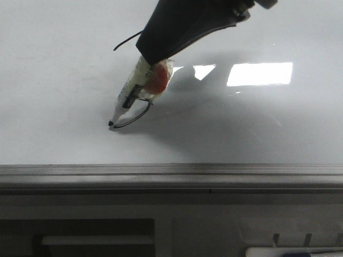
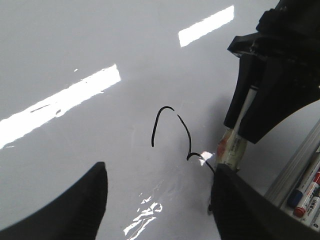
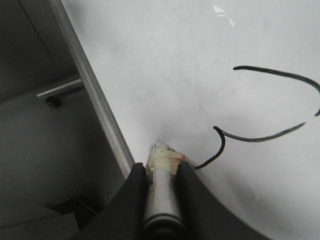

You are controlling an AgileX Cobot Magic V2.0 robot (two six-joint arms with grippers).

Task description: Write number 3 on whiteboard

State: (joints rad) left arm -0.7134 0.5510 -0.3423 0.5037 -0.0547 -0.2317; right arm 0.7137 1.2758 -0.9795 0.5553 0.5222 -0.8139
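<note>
Two strokes of the number 3 (image 2: 172,131) are already down on the whiteboard (image 1: 59,64): an upper arc and a lower curve that is already complete. Starting at the left, the left gripper (image 2: 157,200) hangs above the board with its jaws spread wide and nothing between them, near the drawn line but not touching it. Further right, the right gripper (image 3: 161,175) has its jaws closed tight on the marker (image 1: 133,91), which leans forward with its tip just off the board at the low end of the line. By my reading, the writing is done, down to the bottom curve of the figure. Next the marker probably needs only a clean lift straight off so nothing smears.
</note>
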